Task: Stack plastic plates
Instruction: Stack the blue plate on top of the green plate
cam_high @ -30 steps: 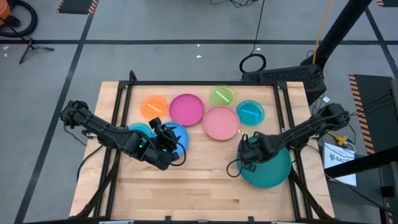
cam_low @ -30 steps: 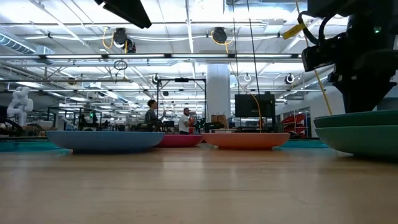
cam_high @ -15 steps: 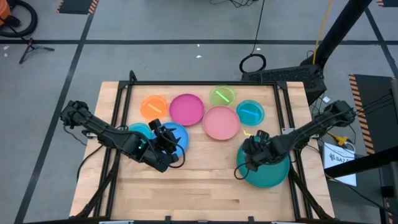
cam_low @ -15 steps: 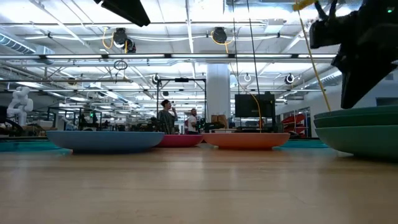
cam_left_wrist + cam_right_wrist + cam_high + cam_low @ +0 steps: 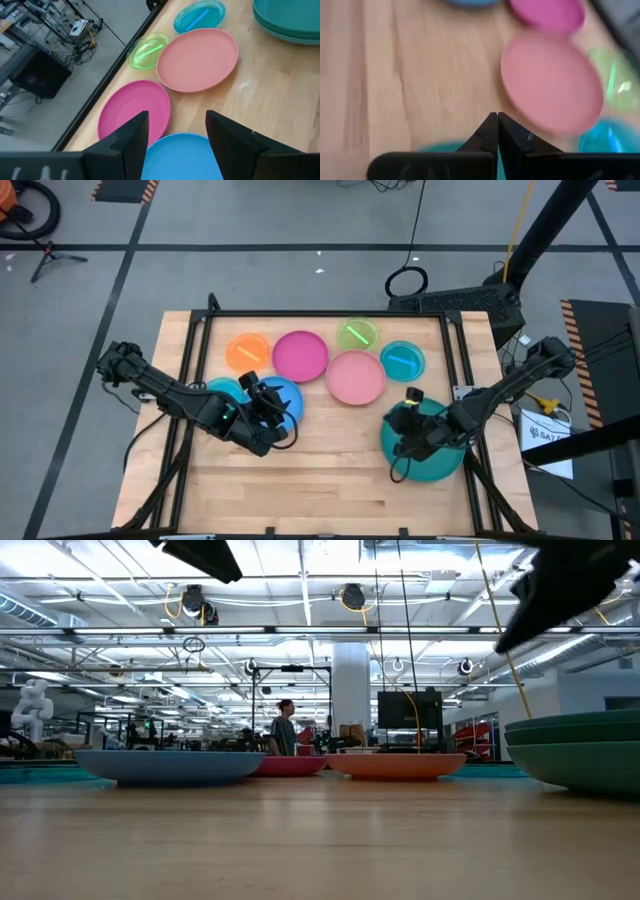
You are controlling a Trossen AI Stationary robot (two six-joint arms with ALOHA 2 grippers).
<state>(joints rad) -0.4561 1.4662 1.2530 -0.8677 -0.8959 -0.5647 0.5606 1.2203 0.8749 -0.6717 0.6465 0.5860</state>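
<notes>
The plastic plates are spread over the wooden table (image 5: 330, 470). A blue plate (image 5: 285, 397) is found at the left side, directly under the left gripper (image 5: 268, 402), whose fingers (image 5: 132, 137) are held apart above the plate's rim with nothing between them. Beyond it, the magenta plate (image 5: 300, 355), the pink plate (image 5: 355, 377), the orange plate (image 5: 247, 351), the lime plate (image 5: 357, 334) and the light blue plate (image 5: 402, 360) are laid in a row. Stacked teal plates (image 5: 440, 465) are seen at the right edge, beneath the right gripper (image 5: 408, 423), which is fully closed and empty.
</notes>
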